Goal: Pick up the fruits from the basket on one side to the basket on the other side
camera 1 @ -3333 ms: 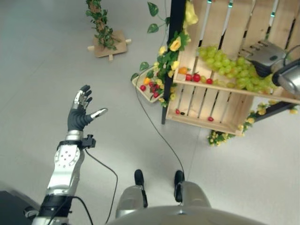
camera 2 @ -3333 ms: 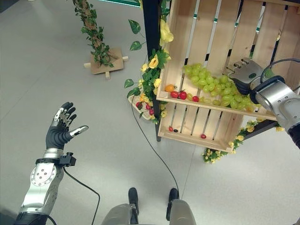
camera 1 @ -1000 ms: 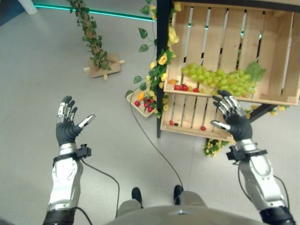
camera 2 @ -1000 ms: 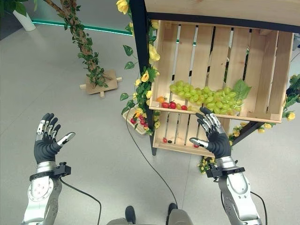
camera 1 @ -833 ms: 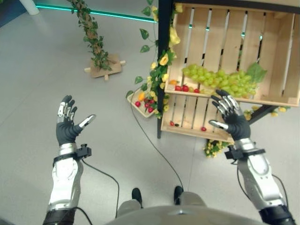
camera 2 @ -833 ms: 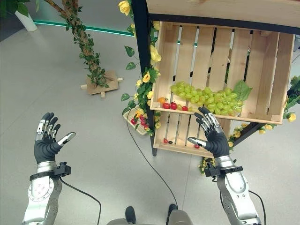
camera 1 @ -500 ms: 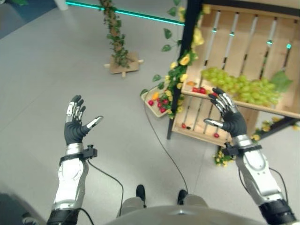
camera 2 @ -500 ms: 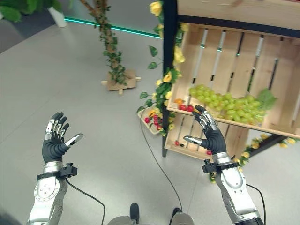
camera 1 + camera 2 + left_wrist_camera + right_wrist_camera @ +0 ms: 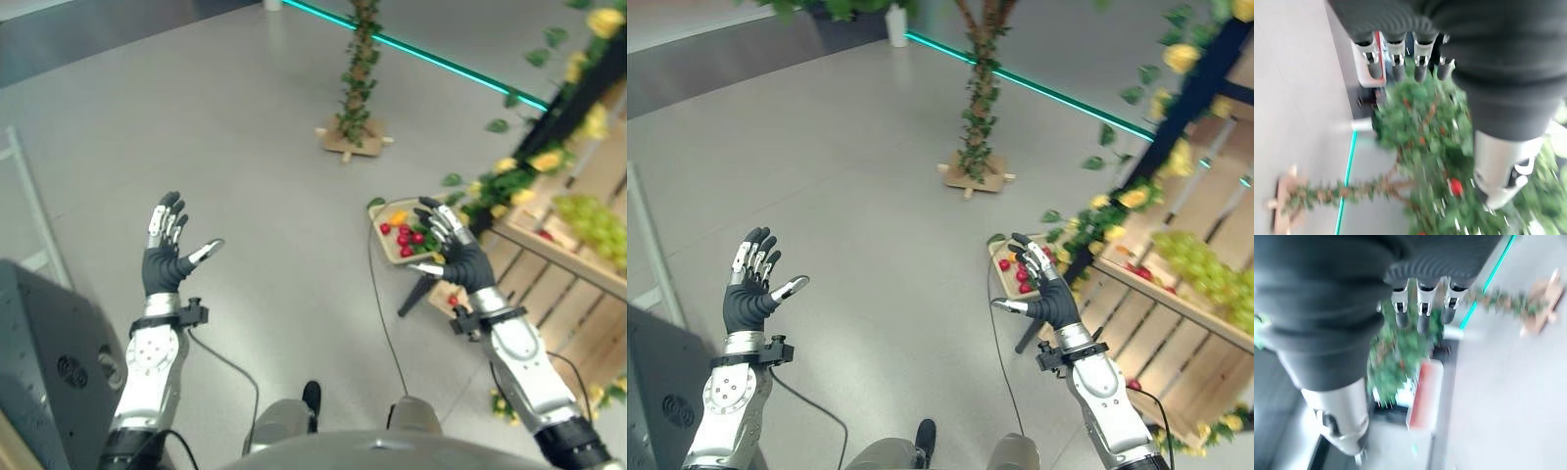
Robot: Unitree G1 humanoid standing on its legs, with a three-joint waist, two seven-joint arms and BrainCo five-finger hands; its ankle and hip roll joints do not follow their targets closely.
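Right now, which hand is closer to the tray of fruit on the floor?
Right. The right hand is raised open just in front of the fruit tray, overlapping its near edge in the head views. The left hand is raised open far off to its left.

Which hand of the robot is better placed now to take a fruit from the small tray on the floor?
Probably the right hand: it is open and shows just beside the tray of fruits. The left hand, also open and empty, is raised far away over bare floor.
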